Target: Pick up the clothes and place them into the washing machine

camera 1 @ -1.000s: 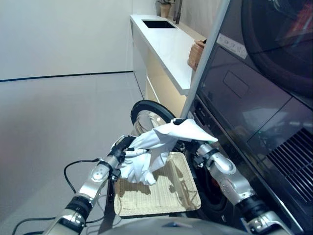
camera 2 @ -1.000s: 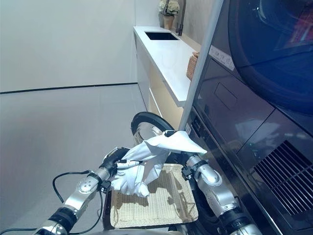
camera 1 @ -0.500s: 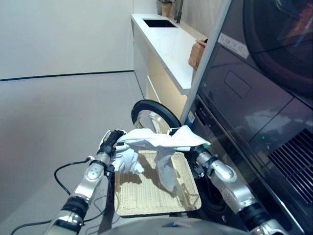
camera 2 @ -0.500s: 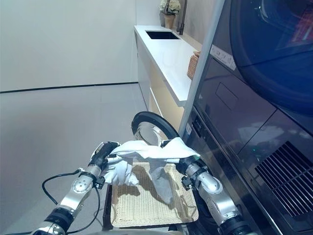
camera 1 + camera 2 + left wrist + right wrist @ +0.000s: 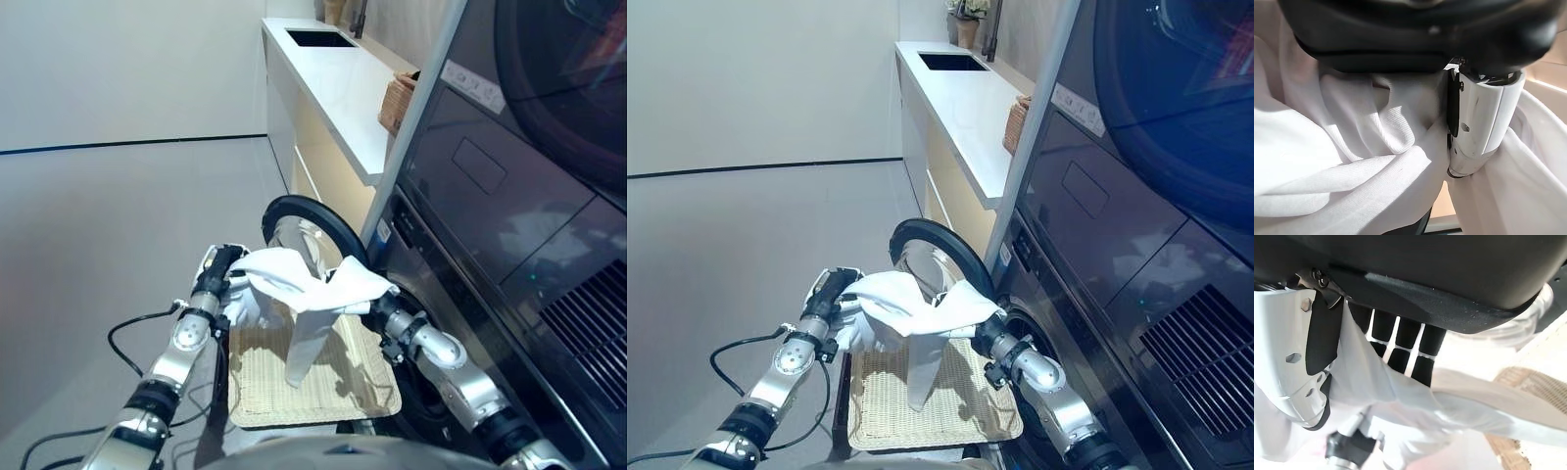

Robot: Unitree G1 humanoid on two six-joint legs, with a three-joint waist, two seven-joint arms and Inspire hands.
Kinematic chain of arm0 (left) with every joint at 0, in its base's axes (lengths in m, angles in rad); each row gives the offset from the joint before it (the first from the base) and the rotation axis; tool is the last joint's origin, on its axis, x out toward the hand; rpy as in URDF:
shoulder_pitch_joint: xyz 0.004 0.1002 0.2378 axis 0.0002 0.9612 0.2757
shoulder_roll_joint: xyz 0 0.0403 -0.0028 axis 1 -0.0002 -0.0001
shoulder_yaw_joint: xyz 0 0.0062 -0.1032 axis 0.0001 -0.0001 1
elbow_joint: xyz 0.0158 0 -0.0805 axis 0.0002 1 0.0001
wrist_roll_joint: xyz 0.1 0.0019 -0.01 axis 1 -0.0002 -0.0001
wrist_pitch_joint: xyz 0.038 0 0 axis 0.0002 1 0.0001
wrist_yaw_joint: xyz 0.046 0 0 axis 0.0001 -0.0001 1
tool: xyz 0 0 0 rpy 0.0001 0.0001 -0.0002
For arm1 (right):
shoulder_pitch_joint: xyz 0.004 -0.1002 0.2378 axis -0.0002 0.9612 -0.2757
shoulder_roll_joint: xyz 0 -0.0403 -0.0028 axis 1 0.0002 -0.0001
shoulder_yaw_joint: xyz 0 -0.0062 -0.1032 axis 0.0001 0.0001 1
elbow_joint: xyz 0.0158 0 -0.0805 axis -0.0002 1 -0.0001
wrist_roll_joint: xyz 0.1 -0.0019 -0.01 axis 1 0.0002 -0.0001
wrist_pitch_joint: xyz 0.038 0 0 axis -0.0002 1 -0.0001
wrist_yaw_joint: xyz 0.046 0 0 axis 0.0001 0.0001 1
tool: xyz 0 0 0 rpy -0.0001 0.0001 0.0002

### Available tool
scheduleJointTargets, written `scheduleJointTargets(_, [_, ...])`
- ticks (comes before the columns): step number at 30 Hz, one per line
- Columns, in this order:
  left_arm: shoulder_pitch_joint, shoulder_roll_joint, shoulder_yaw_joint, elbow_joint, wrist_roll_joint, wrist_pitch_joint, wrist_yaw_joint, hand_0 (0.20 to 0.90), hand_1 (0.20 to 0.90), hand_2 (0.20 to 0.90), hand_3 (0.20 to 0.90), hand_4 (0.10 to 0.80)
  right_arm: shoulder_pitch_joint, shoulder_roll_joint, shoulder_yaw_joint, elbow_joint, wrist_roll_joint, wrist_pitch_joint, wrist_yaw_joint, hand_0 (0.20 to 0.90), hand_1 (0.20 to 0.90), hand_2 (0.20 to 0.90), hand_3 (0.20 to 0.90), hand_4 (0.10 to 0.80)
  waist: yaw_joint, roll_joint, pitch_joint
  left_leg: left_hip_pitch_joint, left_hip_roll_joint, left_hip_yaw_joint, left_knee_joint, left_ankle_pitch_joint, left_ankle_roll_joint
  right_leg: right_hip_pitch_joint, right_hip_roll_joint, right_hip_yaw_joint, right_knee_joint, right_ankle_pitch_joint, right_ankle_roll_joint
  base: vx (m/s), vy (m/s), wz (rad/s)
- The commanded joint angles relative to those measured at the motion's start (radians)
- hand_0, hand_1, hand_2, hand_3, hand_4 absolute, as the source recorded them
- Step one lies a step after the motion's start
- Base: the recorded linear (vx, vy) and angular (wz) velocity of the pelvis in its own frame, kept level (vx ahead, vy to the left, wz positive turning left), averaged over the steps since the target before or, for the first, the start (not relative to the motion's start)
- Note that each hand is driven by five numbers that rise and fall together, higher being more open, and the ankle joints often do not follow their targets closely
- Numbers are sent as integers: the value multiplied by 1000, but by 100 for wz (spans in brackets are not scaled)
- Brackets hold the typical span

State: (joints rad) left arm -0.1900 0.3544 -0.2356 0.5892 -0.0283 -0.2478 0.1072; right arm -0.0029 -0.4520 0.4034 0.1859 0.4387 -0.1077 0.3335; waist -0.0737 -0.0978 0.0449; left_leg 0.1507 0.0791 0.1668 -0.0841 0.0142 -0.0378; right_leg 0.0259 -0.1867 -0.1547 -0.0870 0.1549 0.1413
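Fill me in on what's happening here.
The robot holds a white garment up between both hands: the left hand grips one end, the right hand the other, with a tail of cloth hanging over the wicker basket. The washing machine's round door stands open just beyond. The garment is not yet inside the drum.

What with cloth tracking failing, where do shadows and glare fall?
Left eye view: the white cloth throws a shadow onto the wicker basket. Right eye view: the glossy washing machine front carries reflections. Left wrist view: cloth folds lie shaded beneath the left hand. Right wrist view: bright light shows past the right hand.
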Motion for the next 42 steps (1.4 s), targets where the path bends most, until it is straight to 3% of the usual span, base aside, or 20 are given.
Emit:
scheduleJointTargets(1, [-234, 82, 124, -33, -96, -110, 87, 200, 200, 200, 200, 300, -53, -42, 28, -14, 7, -116, 50, 200, 200, 200, 200, 300, -9, 12, -44, -32, 42, -66, -3, 10, -65, 66, -97, -28, 29, -38, 94, 0, 0, 0])
scheduleJointTargets(9, [-267, 76, 111, -46, -136, -110, 84, 200, 200, 200, 200, 300, -64, -17, 69, 137, -86, -108, 43, 200, 200, 200, 200, 300, -4, 12, -45, -33, 41, -71, -3, 11, -65, 69, -97, -33, 27, -39, 93, 0, 0, 0])
scheduleJointTargets(10, [-273, 80, 106, -52, -138, -107, 84, 200, 200, 200, 200, 300, -65, -12, 70, 178, -136, -111, 19, 337, 337, 337, 337, 398, -4, 11, -46, -34, 42, -72, -3, 11, -65, 69, -97, -33, 27, -38, 94, 0, 0, 0])
scheduleJointTargets(11, [-277, 80, 106, -52, -140, -105, 84, 200, 200, 200, 200, 300, -68, -12, 67, 199, -164, -111, 5, 420, 420, 420, 420, 457, -4, 12, -46, -34, 41, -72, -3, 10, -65, 69, -98, -33, 27, -38, 94, 0, 0, 0])
scheduleJointTargets(12, [-280, 82, 104, -52, -142, -105, 84, 200, 200, 200, 200, 300, -69, -9, 68, 214, -185, -110, 1, 900, 900, 900, 900, 800, -4, 12, -46, -34, 41, -73, -3, 10, -64, 69, -98, -33, 27, -37, 95, 0, 0, 0])
scheduleJointTargets(19, [-299, 79, 92, -70, -155, -93, 77, 200, 200, 200, 200, 300, -102, 15, 66, 348, -355, -91, -64, 900, 900, 900, 900, 800, -3, 13, -47, -35, 38, -75, -3, 8, -62, 70, -98, -34, 27, -38, 94, 2, 1, 1])
scheduleJointTargets(37, [-318, 83, 87, -69, -168, -80, 82, 200, 200, 200, 200, 300, -131, 76, 64, 597, -478, -59, -130, 900, 900, 900, 900, 800, -5, 17, -51, -33, 39, -77, -3, 5, -62, 73, -94, -32, 25, -42, 93, 0, 0, 0])
scheduleJointTargets(42, [-293, 90, 92, -92, -204, -89, 53, 200, 200, 200, 200, 300, -121, 79, -21, 579, -363, -68, -170, 900, 900, 900, 900, 800, -9, 22, -50, -33, 39, -77, -3, 6, -62, 70, -94, -30, 26, -41, 93, 0, 0, 0])
